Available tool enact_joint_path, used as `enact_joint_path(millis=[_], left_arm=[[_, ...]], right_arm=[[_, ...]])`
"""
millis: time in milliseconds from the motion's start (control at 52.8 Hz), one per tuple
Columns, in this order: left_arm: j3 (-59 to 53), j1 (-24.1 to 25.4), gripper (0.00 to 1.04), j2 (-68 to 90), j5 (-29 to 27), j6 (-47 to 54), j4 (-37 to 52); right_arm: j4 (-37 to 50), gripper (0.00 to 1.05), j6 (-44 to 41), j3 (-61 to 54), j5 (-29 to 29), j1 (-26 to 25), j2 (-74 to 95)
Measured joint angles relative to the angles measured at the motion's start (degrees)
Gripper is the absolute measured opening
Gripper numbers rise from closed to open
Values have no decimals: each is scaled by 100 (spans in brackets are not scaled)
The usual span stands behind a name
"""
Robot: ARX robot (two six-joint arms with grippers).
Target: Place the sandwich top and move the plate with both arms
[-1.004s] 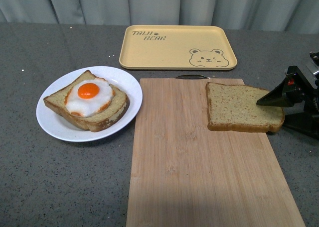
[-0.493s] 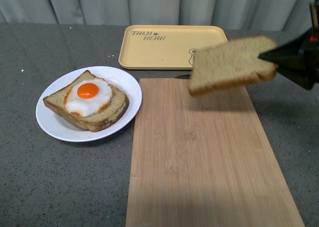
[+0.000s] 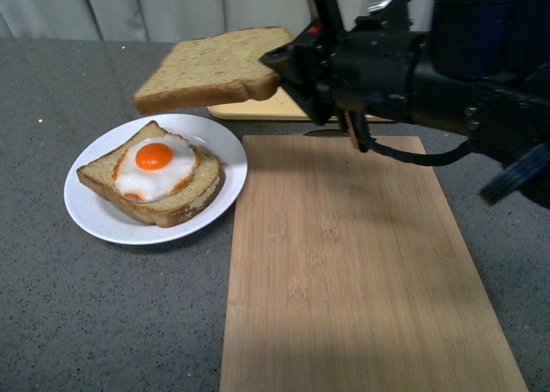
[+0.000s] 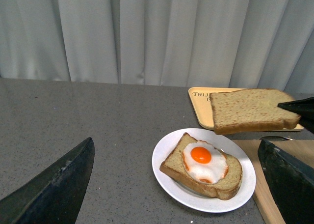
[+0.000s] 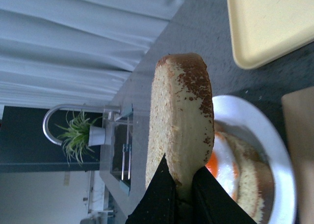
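1. Hanging in the air over the far rim of the plate (image 3: 94, 216), the sandwich top (image 3: 210, 65) is gripped at one edge by the right pincer (image 3: 277, 65). An egg-topped slice (image 3: 155, 177) is seen on the plate, beside a wooden board (image 3: 344, 280) on the counter (image 3: 86, 323).
2. From the left wrist, the left pincer (image 4: 175, 143) is seen spread wide and empty, with the plate (image 4: 169, 184) and the raised sandwich top (image 4: 250, 110) beyond it.
3. From the right wrist, the sandwich top (image 5: 181, 121) is shown edge-on, clamped in the right pincer (image 5: 184, 192), above the plate (image 5: 255, 130).
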Motion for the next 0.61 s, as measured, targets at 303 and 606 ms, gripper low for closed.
enact_joint_path(millis=[303,606], left_arm=[[0,0,98,0,0,-2,0],[0,0,98,0,0,0,0]], right_arm=[[-192,3,258,577,92,426,590],[-435,3,457,883,127,798,975]])
